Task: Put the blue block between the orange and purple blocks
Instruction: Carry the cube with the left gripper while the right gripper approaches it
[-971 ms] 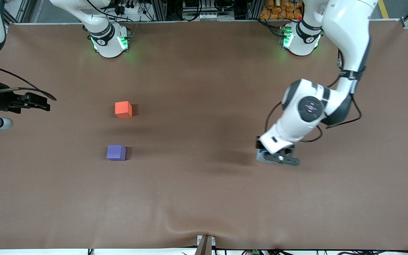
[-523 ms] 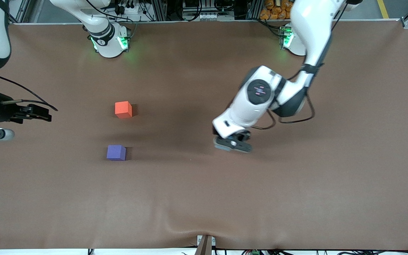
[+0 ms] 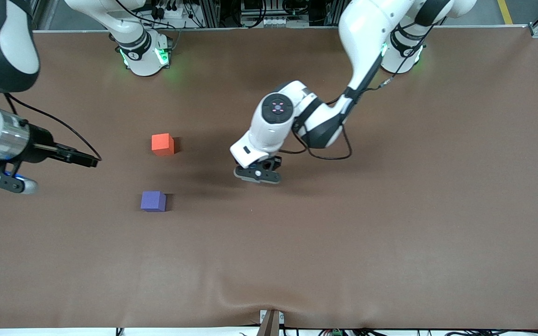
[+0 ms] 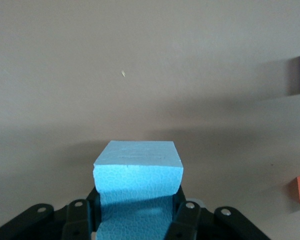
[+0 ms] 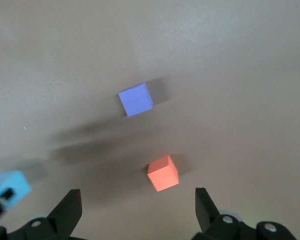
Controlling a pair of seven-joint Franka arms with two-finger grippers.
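While the blue block point(image 4: 138, 172) is clamped between the left gripper point(image 3: 257, 175)'s fingers, the gap between orange block point(image 3: 162, 144) and purple block point(image 3: 153, 201) is seen toward the right arm's end, where the right gripper point(image 5: 136, 212) is held open.

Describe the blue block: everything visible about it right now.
The blue block is a small light sky-blue cube with a matte, finely pebbled, foam-like surface and faint scratches on one face. It is clamped between the black fingers of the left gripper, which presses on two opposite sides, and it hangs above the brown table, touching nothing else. It sits level in the grip, off toward the left arm's end from the orange block and purple block.
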